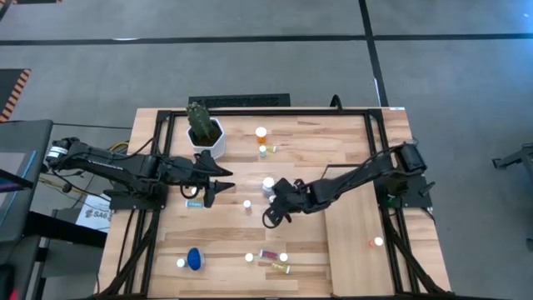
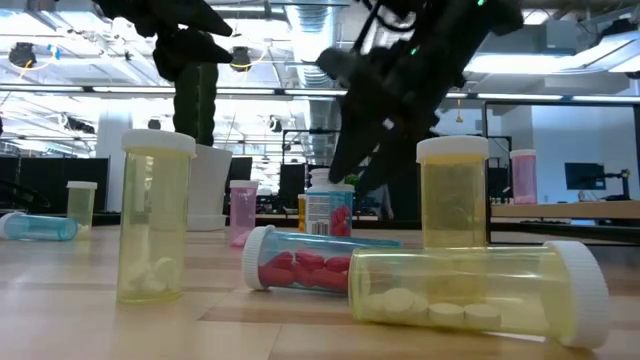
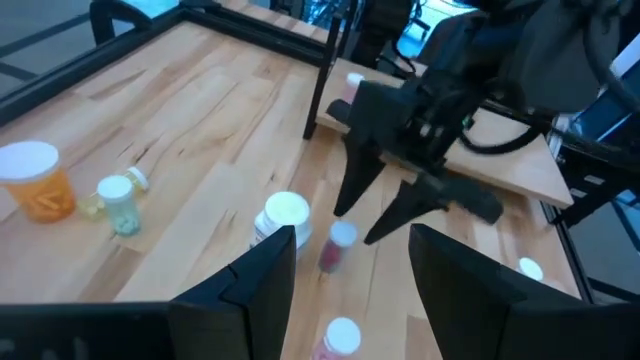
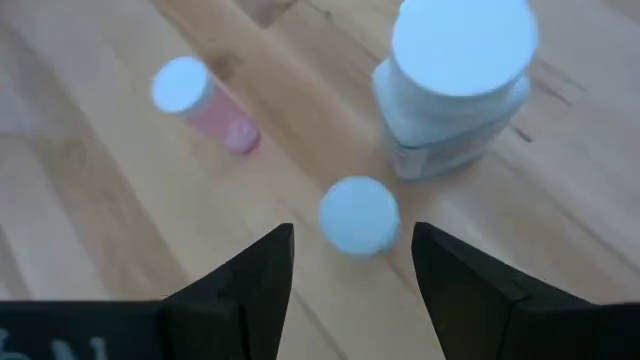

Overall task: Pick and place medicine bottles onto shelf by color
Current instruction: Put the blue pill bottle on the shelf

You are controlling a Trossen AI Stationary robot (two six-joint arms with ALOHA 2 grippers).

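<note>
High view shows both arms meeting over the middle of the table (image 1: pixel 208 242): the left gripper (image 1: pixel 210 193) points toward the right gripper (image 1: pixel 275 215), which hangs just beside a white-capped bottle (image 1: pixel 268 184), with a small pink vial (image 1: pixel 247 205) between the two claws and the shelf (image 1: pixel 354 242) off to the right gripper's outer side, one small bottle (image 1: pixel 377 242) standing on it. The right wrist view reveals what sits under that claw: its fingers (image 4: pixel 250 280) stand apart and empty, a small white-capped vial (image 4: pixel 358 216) just ahead of the gap, not touched, the wide white bottle (image 4: pixel 455 85) beyond it and the pink vial (image 4: pixel 205 105) off to one side. Left wrist view adds the left claw's own spread, empty fingers (image 3: pixel 262 275), and shows the right gripper (image 3: pixel 375 215) open at the vial beside the white bottle. Low view shows bottles lying on their sides nearby: a yellow-green one (image 2: pixel 470 285) with white tablets and a red-filled one (image 2: pixel 300 262).
</note>
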